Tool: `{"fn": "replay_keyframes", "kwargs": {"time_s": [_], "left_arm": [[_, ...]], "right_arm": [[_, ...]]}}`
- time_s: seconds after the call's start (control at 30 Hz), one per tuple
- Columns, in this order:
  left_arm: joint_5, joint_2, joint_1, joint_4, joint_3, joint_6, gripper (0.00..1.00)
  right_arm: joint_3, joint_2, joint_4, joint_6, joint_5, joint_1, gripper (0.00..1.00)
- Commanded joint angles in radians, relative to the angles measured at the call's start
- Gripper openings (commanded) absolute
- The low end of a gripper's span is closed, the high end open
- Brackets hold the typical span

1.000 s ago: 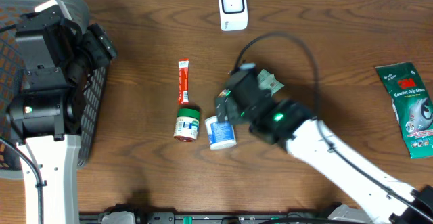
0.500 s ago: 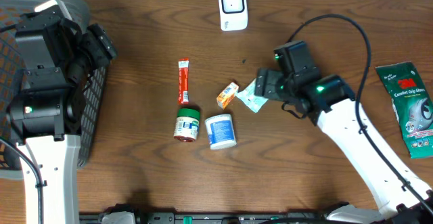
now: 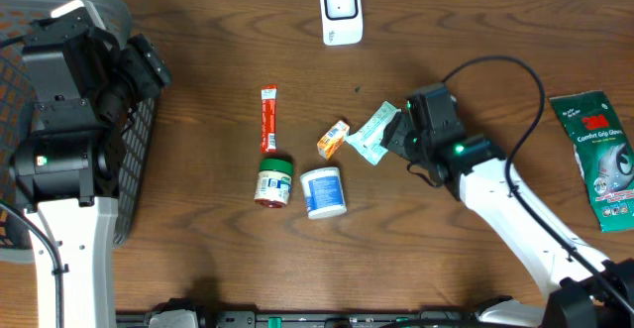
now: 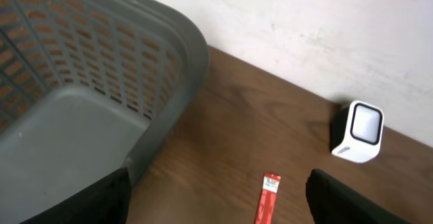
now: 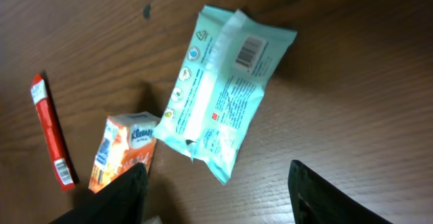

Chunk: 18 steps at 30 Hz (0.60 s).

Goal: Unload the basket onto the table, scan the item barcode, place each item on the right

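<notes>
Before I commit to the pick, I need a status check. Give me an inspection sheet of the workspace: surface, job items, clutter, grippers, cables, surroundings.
Surface: brown wooden table; no spills seen.
Job's things: white scanner at the far edge; teal wipes pack lying flat, barcode facing up.
Clutter: orange box beside the pack; red stick packet; green-lidded jar; white tub; green 3M pack far right.
Grippers: left gripper open, empty, near the basket; right gripper open, at the wipes pack, not gripping it.
Cables: black cable arches above the right arm, clear of the items.
Surroundings: grey basket on the left; white wall behind.
</notes>
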Motion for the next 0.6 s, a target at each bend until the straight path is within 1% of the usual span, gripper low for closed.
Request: {"fn": "replay_keyframes", "kwargs": {"time_s": [0.0, 0.07, 0.1, 0.17, 0.2, 0.23, 0.27, 0.3, 0.33, 0.37, 0.47, 0.5, 0.57], "left_arm": [[0.01, 0.002, 0.002, 0.022, 0.008, -0.005, 0.82], [0.029, 0.0, 0.002, 0.012, 0.008, -0.005, 0.82], [0.069, 0.0, 0.002, 0.004, 0.008, -0.004, 0.82], [0.223, 0.008, 0.0, 0.0, 0.008, 0.019, 0.81], [0.293, 0.016, -0.009, 0.0, 0.008, 0.043, 0.76], [0.336, 0.026, -0.024, -0.002, 0.008, 0.064, 0.68], [0.344, 0.039, -0.043, -0.009, 0.008, 0.072, 0.63], [0.34, 0.052, -0.065, -0.019, 0.008, 0.082, 0.6], [0.339, 0.067, -0.089, -0.029, 0.008, 0.096, 0.59], [0.339, 0.088, -0.119, -0.042, 0.008, 0.104, 0.57], [0.34, 0.153, -0.2, -0.069, 0.008, 0.117, 0.47], [0.339, 0.178, -0.231, -0.076, 0.008, 0.134, 0.41], [0.336, 0.226, -0.293, -0.087, 0.008, 0.178, 0.29]], "right_arm": [[-0.085, 0.007, 0.079, 0.06, -0.058, 0.001, 0.64], [-0.13, 0.007, 0.129, 0.065, -0.066, 0.002, 0.64], [-0.147, 0.007, 0.142, 0.072, -0.065, 0.002, 0.64], [-0.173, 0.007, 0.164, 0.073, -0.065, 0.002, 0.64], [-0.18, 0.007, 0.17, 0.07, -0.065, 0.002, 0.62], [-0.182, 0.007, 0.171, 0.058, -0.066, 0.002, 0.58], [-0.179, 0.007, 0.175, 0.024, -0.074, 0.002, 0.52], [-0.169, 0.007, 0.174, 0.002, -0.09, 0.002, 0.45], [-0.152, 0.007, 0.167, -0.013, -0.113, -0.002, 0.43], [-0.129, 0.007, 0.153, -0.021, -0.138, -0.006, 0.41], [-0.021, 0.007, 0.051, -0.044, -0.151, -0.023, 0.4], [0.019, 0.008, 0.012, -0.058, -0.146, -0.029, 0.39], [0.095, 0.015, -0.06, -0.082, -0.141, -0.043, 0.33]]}}
